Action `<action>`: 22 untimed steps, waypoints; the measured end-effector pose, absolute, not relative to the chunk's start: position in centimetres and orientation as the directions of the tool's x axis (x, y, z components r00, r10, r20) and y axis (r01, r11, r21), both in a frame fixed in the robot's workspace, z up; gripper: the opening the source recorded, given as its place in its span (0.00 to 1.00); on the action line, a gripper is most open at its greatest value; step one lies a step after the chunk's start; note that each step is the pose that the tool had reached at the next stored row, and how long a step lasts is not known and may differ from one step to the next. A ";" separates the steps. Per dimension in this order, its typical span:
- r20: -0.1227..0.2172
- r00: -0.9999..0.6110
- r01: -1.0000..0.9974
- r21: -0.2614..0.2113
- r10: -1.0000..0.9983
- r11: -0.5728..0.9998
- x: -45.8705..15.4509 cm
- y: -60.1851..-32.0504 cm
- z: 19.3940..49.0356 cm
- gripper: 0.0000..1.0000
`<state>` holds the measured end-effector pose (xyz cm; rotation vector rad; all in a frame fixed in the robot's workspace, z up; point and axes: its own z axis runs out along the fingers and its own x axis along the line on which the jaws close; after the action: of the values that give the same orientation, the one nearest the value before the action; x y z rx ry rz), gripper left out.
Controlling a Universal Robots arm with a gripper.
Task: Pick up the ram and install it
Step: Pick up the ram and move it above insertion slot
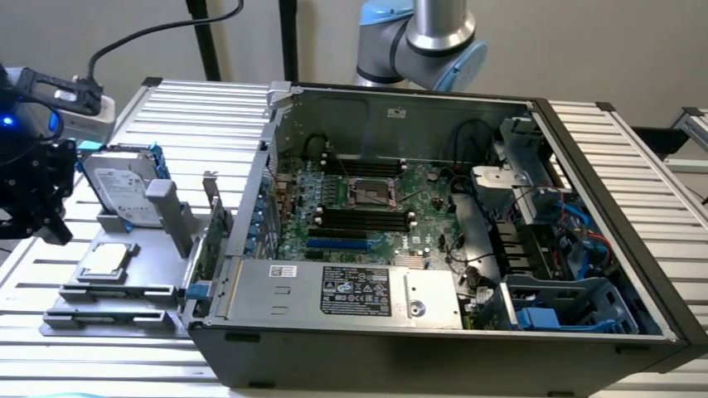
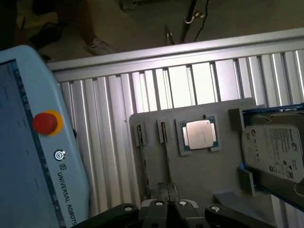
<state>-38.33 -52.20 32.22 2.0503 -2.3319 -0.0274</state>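
Two black fingers [image 2: 159,194] of the robot's gripper [image 2: 168,188] are pressed tight together. They hold nothing; the ram [image 2: 167,161] is a long, thin, dark circuit stick that we see from its narrow edge. It stands in its slot holders on the flat grey plastic tray [image 2: 199,180]. Its far end points at the tray edge where the small slot holders [image 2: 141,134] sit. The square silver chip [image 2: 200,134] lies in its own pocket just beside the ram's far end. The grey hard drive [image 2: 273,152] sits at the tray's other edge. We judge the ram to be light and stiff, but thin and easy to hurt. A good hold is in the middle of its long top edge, on both flat sides, so it does not tip.
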 end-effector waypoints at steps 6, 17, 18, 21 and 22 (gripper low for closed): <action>0.015 -0.019 -0.999 0.028 -1.000 0.020 -38.3 -52.2 31.8 0.11; 0.015 0.038 -0.999 0.024 -0.999 -0.037 -38.3 -52.4 31.8 0.18; 0.015 0.038 -0.999 0.024 -0.999 -0.037 -38.3 -52.4 31.8 0.24; 0.015 0.038 -0.999 0.024 -0.999 -0.037 -38.3 -52.4 31.7 0.36; 0.015 0.038 -0.999 0.024 -0.999 -0.037 -38.3 -52.4 31.6 0.36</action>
<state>-38.33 -52.39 31.55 2.2429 -2.1601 -0.0094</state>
